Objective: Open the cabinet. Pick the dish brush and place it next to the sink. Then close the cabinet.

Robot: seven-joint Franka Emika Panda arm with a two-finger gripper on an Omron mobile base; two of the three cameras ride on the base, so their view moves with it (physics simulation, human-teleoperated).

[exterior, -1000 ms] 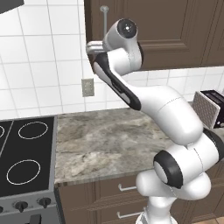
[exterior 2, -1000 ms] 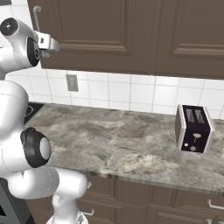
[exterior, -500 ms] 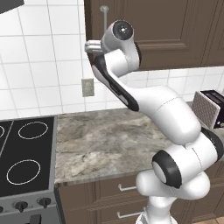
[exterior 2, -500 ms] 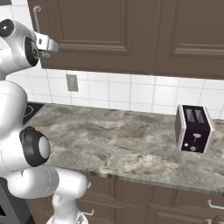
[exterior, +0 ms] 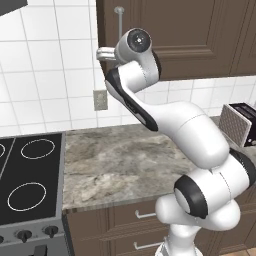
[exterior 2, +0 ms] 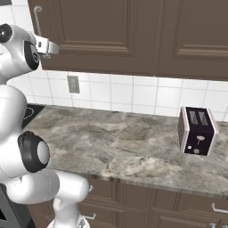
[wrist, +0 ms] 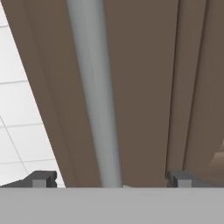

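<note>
Cabinet [exterior: 190, 35]: dark brown wall unit above the counter [exterior: 125, 160], door shut, long silver bar handle [wrist: 96, 96] at its left edge. Gripper [wrist: 111, 178]: raised to that handle, jaws spread wide with the bar between the two tips, nothing clasped; whether either tip touched the bar could not be told. Toaster [exterior 2: 197, 130]: stood at the counter's right. Stove [exterior: 27, 192]: sat at the counter's left

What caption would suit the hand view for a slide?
Open gripper straddling the silver bar handle of the closed dark brown cabinet.
</note>
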